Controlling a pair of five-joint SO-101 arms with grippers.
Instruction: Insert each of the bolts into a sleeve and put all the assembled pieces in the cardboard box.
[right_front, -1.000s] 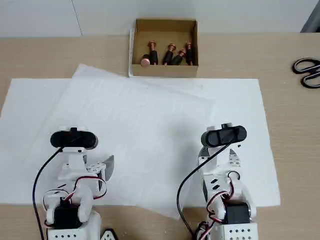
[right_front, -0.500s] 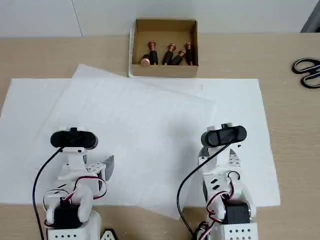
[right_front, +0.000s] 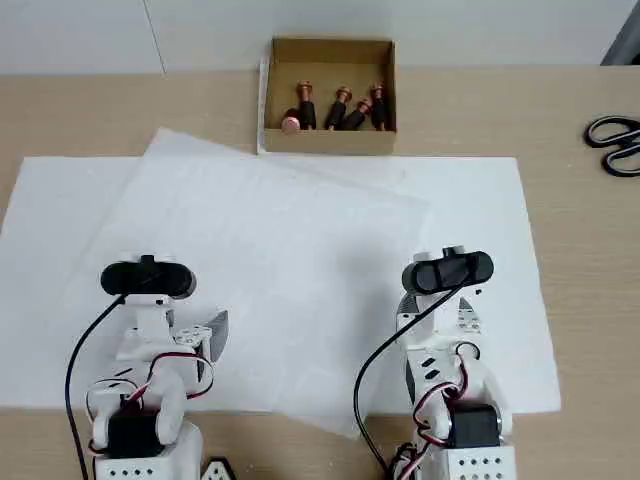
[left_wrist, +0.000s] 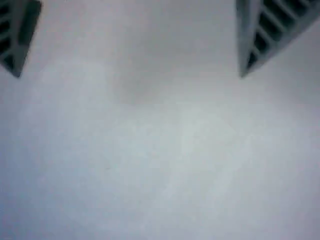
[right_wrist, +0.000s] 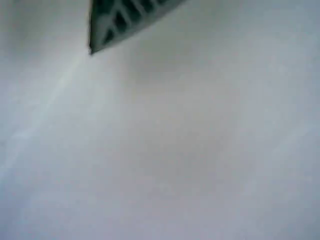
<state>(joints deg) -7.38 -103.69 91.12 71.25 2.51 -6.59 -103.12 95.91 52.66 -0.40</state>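
We are seeing the left arm's fingers (left_wrist: 265, 30) standing spread wide over the white paper (right_front: 300, 250); for the right arm (right_front: 445, 375) we cannot tell. Far from both, five assembled pieces (right_front: 340, 108), black sleeves with copper-coloured ends, are lying in the cardboard box (right_front: 330, 46) at the table's (right_front: 80, 110) far middle. Their long axes are running roughly near-to-far, two of them leaning.

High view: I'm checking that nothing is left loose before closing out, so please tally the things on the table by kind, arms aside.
assembled pieces: 5, all in the box
cardboard box: 1
white sheets: 2, overlapping
scissors: 1
Total: 9
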